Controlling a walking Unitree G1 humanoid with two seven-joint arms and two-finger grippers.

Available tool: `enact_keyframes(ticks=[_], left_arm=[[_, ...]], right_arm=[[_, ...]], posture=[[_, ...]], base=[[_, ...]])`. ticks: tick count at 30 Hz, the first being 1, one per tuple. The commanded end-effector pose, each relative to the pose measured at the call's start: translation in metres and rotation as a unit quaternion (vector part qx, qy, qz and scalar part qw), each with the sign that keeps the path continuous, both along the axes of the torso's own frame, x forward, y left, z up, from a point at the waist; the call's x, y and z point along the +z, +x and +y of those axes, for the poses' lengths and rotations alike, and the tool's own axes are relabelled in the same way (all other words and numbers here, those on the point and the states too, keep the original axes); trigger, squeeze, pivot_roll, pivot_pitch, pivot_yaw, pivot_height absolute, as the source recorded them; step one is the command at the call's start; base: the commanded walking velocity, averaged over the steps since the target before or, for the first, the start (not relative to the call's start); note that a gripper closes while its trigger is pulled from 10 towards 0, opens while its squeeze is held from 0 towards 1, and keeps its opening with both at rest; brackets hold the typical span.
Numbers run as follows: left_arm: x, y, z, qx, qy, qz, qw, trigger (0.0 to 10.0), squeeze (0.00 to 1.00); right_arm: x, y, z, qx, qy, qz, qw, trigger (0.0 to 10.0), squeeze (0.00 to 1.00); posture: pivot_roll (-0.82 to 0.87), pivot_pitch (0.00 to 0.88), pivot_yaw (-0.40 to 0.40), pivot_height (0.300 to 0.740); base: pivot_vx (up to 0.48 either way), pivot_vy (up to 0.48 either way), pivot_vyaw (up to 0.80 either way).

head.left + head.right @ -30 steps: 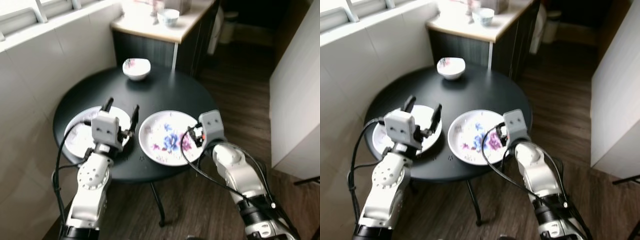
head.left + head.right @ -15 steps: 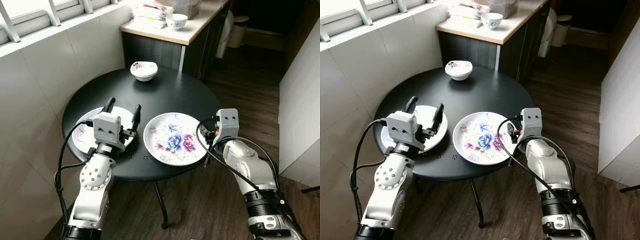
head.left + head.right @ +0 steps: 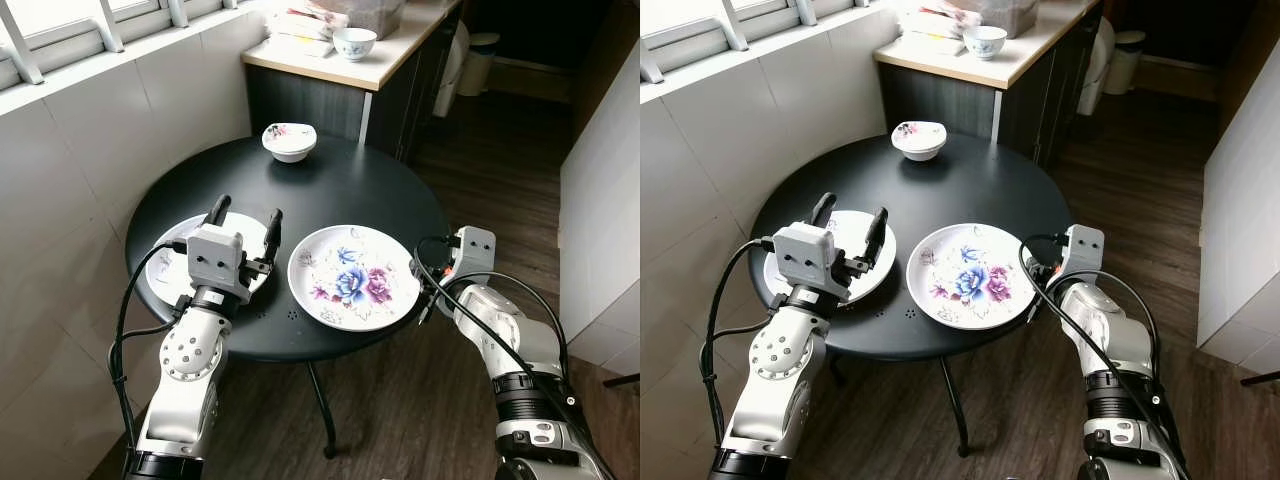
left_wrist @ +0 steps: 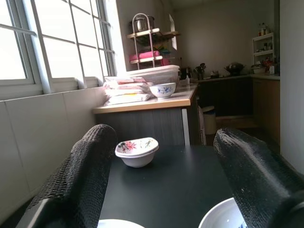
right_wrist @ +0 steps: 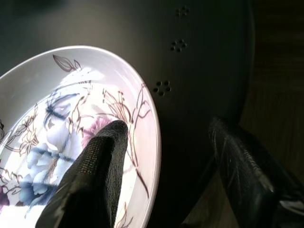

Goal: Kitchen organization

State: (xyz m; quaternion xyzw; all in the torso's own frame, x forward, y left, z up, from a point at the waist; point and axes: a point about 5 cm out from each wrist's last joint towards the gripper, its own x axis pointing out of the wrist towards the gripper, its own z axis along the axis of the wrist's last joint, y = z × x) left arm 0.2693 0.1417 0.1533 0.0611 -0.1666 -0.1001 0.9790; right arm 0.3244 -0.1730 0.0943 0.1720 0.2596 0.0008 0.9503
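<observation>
A large floral plate [image 3: 352, 276] lies on the round black table [image 3: 340, 185], near its right front edge. My right gripper [image 5: 166, 137] is open at the plate's right rim: one finger [image 5: 97, 166] is over the plate and the other finger [image 5: 242, 166] is over the table's edge. A smaller white plate [image 3: 160, 272] lies at the left front, with my left gripper [image 3: 246, 212] open just above it and holding nothing. Two stacked small floral bowls stand at the table's far side.
A counter [image 3: 385, 62] behind the table carries a blue-patterned bowl [image 3: 354, 42] and stacked packages. A tiled wall [image 3: 80, 130] under a window borders the table on the left. Wooden floor [image 3: 480, 150] lies to the right, with a white panel [image 3: 610, 200] at the far right.
The camera steadied after a shift. My right gripper drew back to the right, from over the large plate to its rim at the table's edge. The left gripper kept its place.
</observation>
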Motion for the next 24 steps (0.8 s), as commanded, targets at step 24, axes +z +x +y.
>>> enact_keyframes(ticks=[24], left_arm=[[-0.004,0.005,0.0,0.001,0.013,0.018,1.0,10.0,0.0]], right_arm=[[-0.006,0.016,0.008,0.021,0.138,0.099,0.985,10.0,0.0]], posture=[[-0.04,0.0,-0.021,0.74]], base=[[0.0,0.0,0.0]])
